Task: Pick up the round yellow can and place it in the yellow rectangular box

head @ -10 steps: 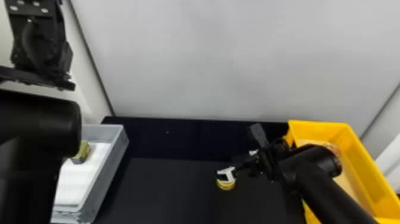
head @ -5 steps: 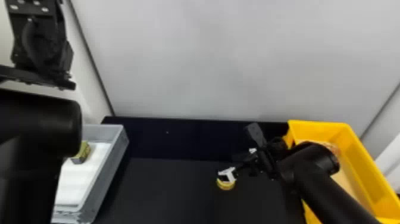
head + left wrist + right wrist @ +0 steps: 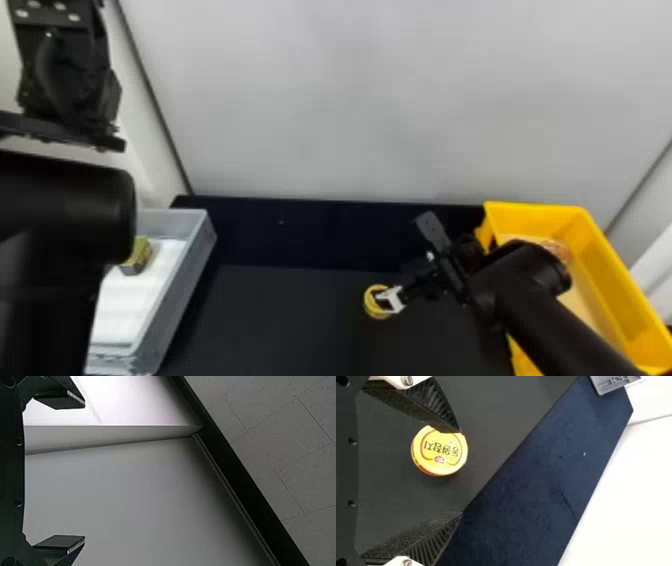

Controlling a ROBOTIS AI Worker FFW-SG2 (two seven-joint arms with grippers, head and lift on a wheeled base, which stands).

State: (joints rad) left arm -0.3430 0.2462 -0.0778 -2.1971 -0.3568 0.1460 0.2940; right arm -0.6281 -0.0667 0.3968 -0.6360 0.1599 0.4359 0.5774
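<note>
Right claw (image 3: pixel 400 282) shifted rightward, fingers apart, round yellow can (image 3: pixel 374 312) upright, lid (image 3: pixel 437 455) facing up

Both open, right gripper (image 3: pixel 402 282) seems tilted down, left gripper (image 3: pixel 50 19) raised.

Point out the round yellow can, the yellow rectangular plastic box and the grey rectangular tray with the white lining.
Round yellow can (image 3: pixel 440 453): right wrist view, on its printed lid.
Yellow rectangular plastic box (image 3: pixel 540 220): head view, on its far wall.
Grey rectangular tray (image 3: pixel 175 295): head view, on its right side wall.
</note>
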